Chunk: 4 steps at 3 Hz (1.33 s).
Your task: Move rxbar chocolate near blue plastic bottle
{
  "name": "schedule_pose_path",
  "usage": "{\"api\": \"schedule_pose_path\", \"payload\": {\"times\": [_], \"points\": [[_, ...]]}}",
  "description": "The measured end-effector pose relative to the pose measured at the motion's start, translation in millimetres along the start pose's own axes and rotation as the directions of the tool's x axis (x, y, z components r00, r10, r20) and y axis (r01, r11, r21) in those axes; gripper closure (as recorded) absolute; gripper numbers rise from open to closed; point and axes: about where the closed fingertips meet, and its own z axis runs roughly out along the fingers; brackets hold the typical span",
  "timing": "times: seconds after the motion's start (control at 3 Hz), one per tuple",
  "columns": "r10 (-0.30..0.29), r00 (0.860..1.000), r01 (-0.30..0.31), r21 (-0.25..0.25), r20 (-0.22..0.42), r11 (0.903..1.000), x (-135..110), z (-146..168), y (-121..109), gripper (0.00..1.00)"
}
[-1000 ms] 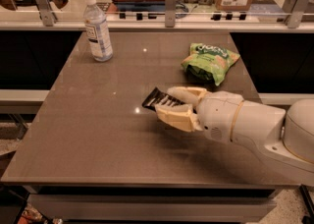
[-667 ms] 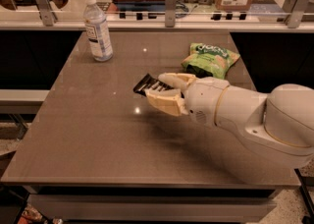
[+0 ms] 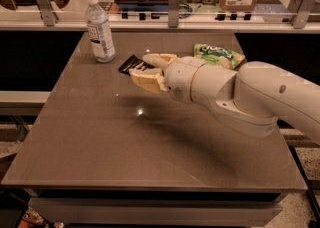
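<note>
Left: the blue plastic bottle [image 3: 100,28] stands upright with its cap on, toward 11 o'clock on the table [image 3: 95,147], well apart from any other object.

Centre: the gripper [image 3: 140,68] hangs above the table just past its middle, toward 12 o'clock. Its two pale fingers [image 3: 154,60] are clamped on the rxbar chocolate [image 3: 129,64], one above the bar and one below. Only the bar's dark free end shows, jutting from the fingertips toward 9–10 o'clock. The rest is hidden between the fingers, so the long axis can only be judged as running roughly in line with them. A shadow on the surface below suggests the bar is carried clear of the table.

Key relation: the bottle lies between 10 and 11 o'clock from the jaws, near but not touching. The bar's free end already points roughly that way, so the remaining travel looks short.

Right: a green chip bag [image 3: 218,55] lies flat at 2 o'clock, behind the arm [image 3: 260,97].
</note>
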Motion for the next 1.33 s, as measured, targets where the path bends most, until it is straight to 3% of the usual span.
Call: {"api": "schedule_pose_path", "payload": {"times": [0.67, 1.33], "points": [[-0.006, 0.998, 0.009, -0.060, 0.057, 0.9981, -4.0, 75.0, -15.0, 1.00], [0.015, 0.996, -0.002, -0.155, 0.086, 0.9879, 13.2, 151.9, -27.7, 1.00]]}}
